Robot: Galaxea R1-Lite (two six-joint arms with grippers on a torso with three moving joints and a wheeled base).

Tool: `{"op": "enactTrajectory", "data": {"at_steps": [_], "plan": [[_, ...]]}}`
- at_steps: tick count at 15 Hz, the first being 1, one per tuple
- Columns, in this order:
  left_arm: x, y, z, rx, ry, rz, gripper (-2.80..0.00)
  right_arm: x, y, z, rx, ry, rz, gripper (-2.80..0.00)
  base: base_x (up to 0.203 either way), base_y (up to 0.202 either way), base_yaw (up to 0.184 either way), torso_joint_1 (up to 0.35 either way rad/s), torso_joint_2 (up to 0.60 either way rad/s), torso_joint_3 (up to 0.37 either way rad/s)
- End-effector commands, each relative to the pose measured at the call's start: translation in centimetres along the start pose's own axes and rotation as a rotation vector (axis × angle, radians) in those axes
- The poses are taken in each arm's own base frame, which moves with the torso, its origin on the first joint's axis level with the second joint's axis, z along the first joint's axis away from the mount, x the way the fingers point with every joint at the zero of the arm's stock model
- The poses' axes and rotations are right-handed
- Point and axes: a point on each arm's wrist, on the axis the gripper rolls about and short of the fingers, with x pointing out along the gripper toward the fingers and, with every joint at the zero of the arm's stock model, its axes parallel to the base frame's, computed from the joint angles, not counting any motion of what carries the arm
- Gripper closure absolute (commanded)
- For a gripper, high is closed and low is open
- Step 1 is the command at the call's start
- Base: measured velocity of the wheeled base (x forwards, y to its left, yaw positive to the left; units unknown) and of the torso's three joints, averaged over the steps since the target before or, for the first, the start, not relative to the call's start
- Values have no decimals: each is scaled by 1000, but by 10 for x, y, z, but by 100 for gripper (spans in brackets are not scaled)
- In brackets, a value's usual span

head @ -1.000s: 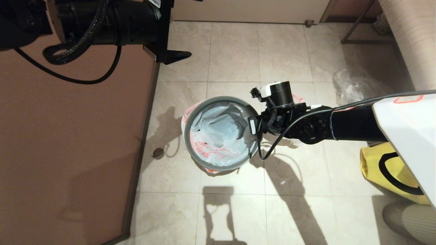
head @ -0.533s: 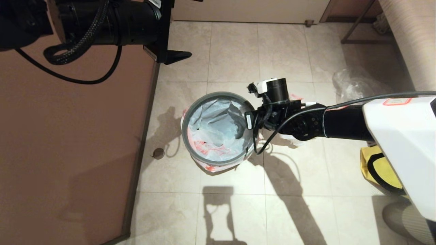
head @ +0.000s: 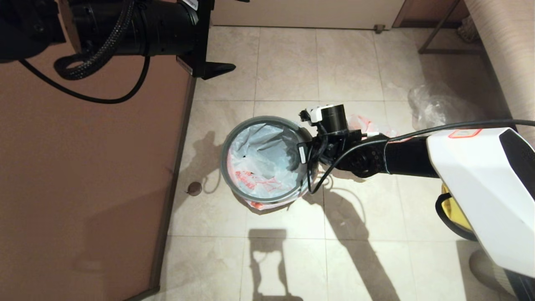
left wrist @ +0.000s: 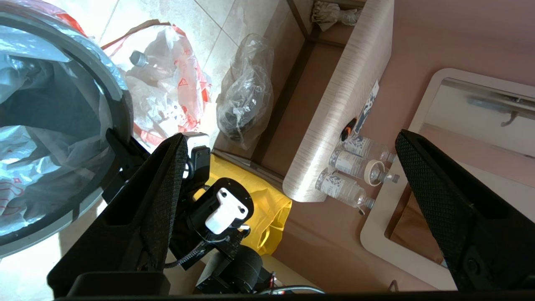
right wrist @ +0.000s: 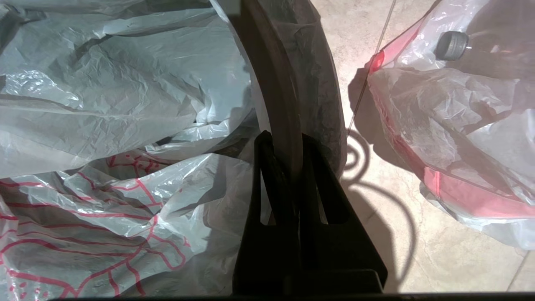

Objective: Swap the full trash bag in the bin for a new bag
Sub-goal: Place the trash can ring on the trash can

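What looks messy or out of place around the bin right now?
The new bag sits crumpled inside the bin, its edge bunched unevenly outside the rim. The right gripper pinches the grey ring. The full trash bag slumps on the floor beside it.

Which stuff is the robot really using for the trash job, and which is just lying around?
Job things:
- round black plastic bin with grey ring
- limp white red-printed new bag lining it
- bulging white-and-red full trash bag on the floor
- right end effector pinching the ring

Lying about:
- clear bag with dark contents
- yellow bag
- plastic water bottles
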Motion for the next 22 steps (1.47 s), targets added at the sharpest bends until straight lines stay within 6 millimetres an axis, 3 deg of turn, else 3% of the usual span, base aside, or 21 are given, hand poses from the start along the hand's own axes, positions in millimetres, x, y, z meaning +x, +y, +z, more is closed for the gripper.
{"op": "enactTrajectory", "data": {"at_steps": [1, 7, 14, 18, 22], "plan": [[1, 1, -1, -7, 5, 2, -280, 1, -1, -2, -2, 7, -7, 0, 0, 0, 0, 0, 0, 0], [2, 0, -2, -7, 9, 0, -280, -19, -4, 7, -2, 7, -5, 0, 0, 0, 0, 0, 0, 0], [5, 2, -3, -6, 12, 4, -280, -2, -10, -1, -3, 0, -24, 0, 0, 0, 0, 0, 0, 0], [4, 1, -4, -7, 16, 1, -280, -25, -8, 15, 3, -26, -8, 0, 0, 0, 0, 0, 0, 0], [4, 0, -4, -7, 15, 0, -280, -20, -7, 9, -3, -11, -9, 0, 0, 0, 0, 0, 0, 0]]}}
